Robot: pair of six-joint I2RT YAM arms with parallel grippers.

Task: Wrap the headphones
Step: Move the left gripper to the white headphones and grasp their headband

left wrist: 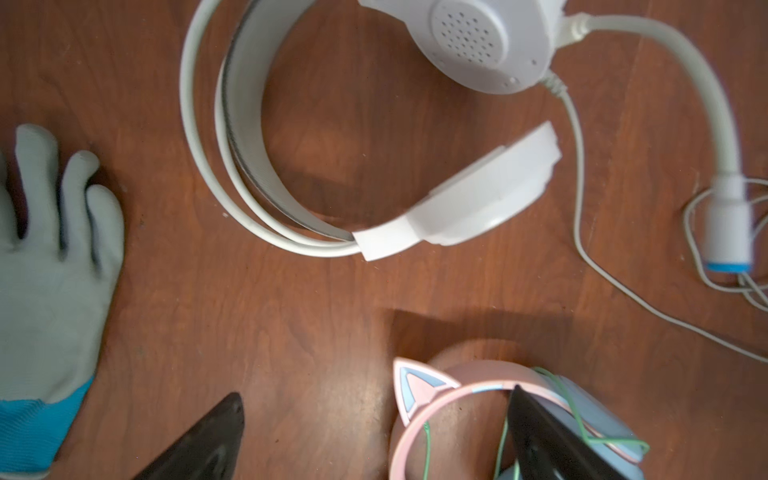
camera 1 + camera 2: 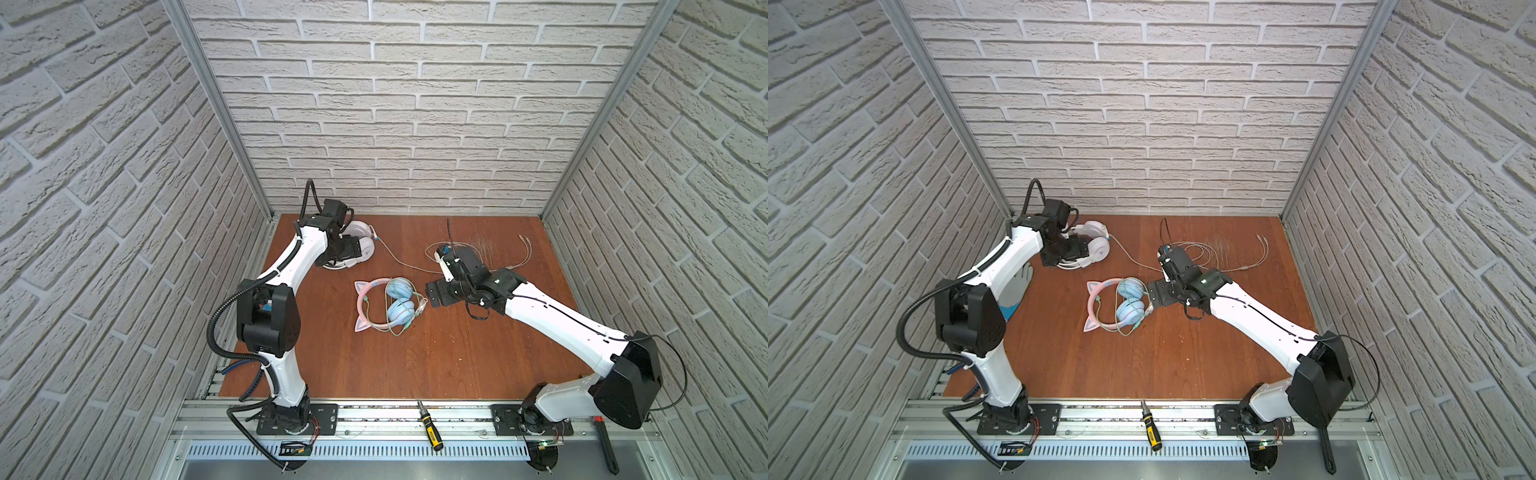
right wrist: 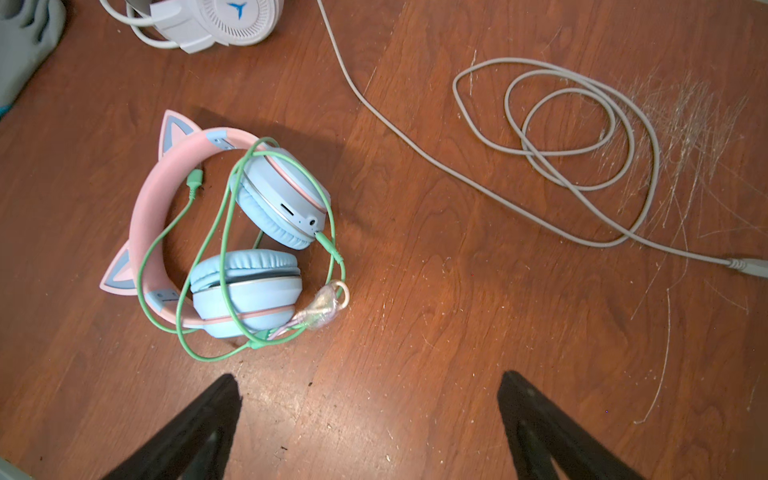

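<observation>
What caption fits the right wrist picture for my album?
Open right gripper near cat-ear headphones looped in green cable; white cable loose.

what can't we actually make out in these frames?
- white headphones: band mostly hidden under the left arm in both top views.
- glove: mostly behind that arm in the top left view, partly in the top right; cut by the left wrist view's edge.
- pink headphones: cut off by the left wrist view's edge.
- white cable plug: cut by the right wrist view's edge.
</observation>
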